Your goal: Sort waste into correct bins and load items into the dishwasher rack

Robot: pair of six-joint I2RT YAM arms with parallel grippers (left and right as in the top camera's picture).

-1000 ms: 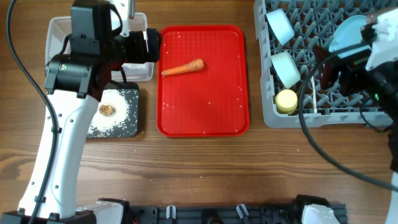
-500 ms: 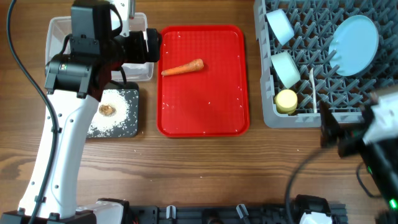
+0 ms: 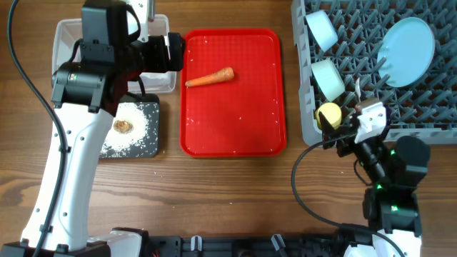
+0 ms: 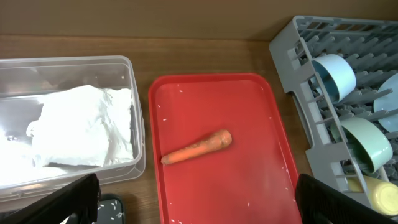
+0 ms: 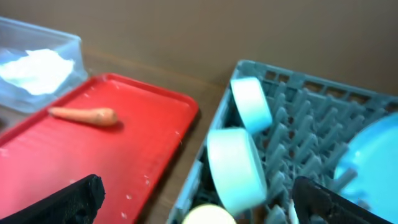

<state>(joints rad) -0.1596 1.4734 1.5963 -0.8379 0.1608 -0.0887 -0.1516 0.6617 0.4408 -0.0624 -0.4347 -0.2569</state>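
The orange carrot (image 3: pixel 210 77) lies on the flat red tray (image 3: pixel 235 128); it also shows in the left wrist view (image 4: pixel 198 147) and the right wrist view (image 5: pixel 84 114). The white napkin (image 4: pixel 81 134) lies in the clear tub (image 3: pixel 68 36). Rice and a brown lump (image 3: pixel 123 126) sit on the black tray (image 3: pixel 146 143). The grey rack (image 3: pixel 428 118) holds the light-blue plate (image 3: pixel 407 43), light-blue bowl (image 3: pixel 321 28), pale-green bowl (image 3: pixel 328 77), yellow cup (image 3: pixel 328 116) and white spoon (image 3: pixel 358 89). My left gripper (image 3: pixel 175 53) is open over the tub's right end. My right gripper (image 3: pixel 335 134) is open at the rack's front edge, by the cup.
Stray rice grains dot the red tray (image 4: pixel 249 186). The left arm's body covers much of the clear tub from above. The right arm (image 3: pixel 389 171) stands over bare wood in front of the rack. Wooden table (image 3: pixel 235 193) runs along the front.
My right arm has left the rack's plate area, swung down to the front right, then left to the rack's front edge. The plate stays leaning in the rack. The left arm has not moved.
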